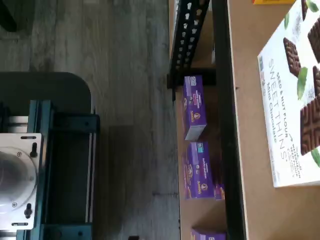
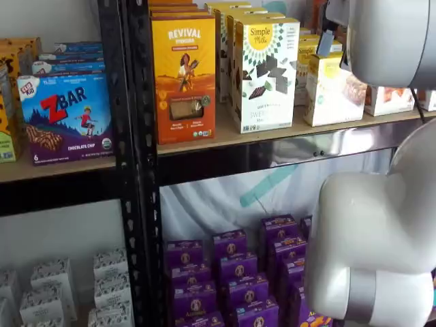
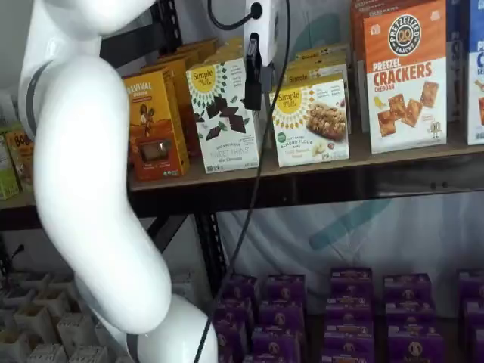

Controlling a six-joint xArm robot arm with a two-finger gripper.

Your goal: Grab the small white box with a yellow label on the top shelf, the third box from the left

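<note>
In a shelf view the white arm point(image 2: 381, 41) hides the top of the small white box point(image 2: 332, 95). The gripper point(image 3: 253, 72) shows side-on, so no gap between its fingers can be seen.

A mock shop aisle, apparently set up in a lab, is shown. Retail goods are stocked in rows on a black perforated steel rack point(image 2: 129, 136): snack cartons face outward on the top shelf point(image 3: 318, 162), among them an orange box point(image 2: 182, 75) and a crackers box point(image 3: 405, 76), and purple boxes point(image 3: 348, 318) are lined up below. A white sheet point(image 3: 378, 227) is hung behind the rack. Grey wood-look flooring point(image 1: 125, 100) is seen in the wrist view, and a white robot arm point(image 3: 83, 166) stands before the shelves.
</note>
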